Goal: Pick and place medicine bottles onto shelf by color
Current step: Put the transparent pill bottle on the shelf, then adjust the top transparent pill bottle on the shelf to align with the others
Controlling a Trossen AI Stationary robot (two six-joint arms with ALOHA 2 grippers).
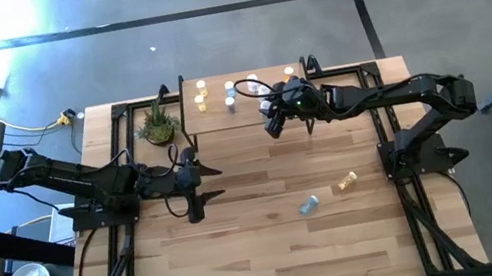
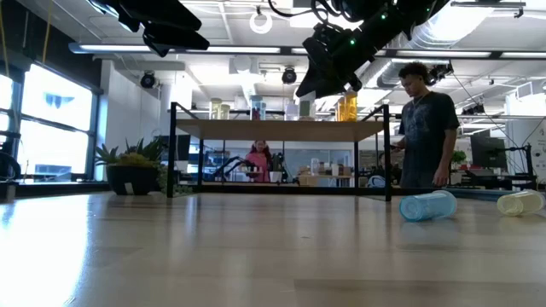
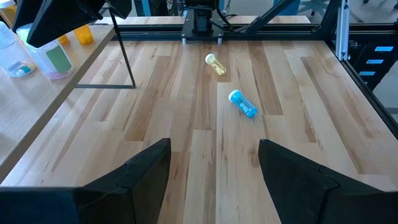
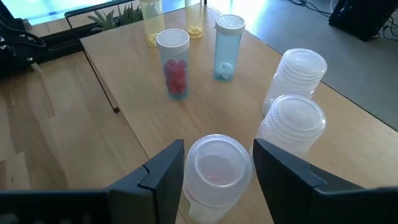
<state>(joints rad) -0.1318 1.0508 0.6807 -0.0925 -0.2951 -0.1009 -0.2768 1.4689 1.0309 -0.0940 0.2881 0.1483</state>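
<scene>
The shelf (image 1: 222, 114) stands at the table's far edge, with several medicine bottles upright on its wood top (image 4: 137, 112): a clear one with red pills (image 4: 173, 62), a blue one (image 4: 227, 46), yellow ones (image 4: 152, 18) and two pale ones (image 4: 292, 121). My right gripper (image 4: 217, 155) is over the shelf's near right part and open. Its fingers stand close on either side of a pale white-capped bottle (image 4: 217, 171) that stands upright. A blue bottle (image 1: 309, 205) and a yellow bottle (image 1: 345, 181) lie on their sides on the table. My left gripper (image 1: 208, 183) waits open above the table's left middle.
A small potted plant (image 1: 158, 125) stands left of the shelf. The two pale bottles crowd the right gripper's right side. Bare planks stretch across the table's near half (image 1: 277, 254). Beyond the table, a person (image 2: 426, 128) stands in the room.
</scene>
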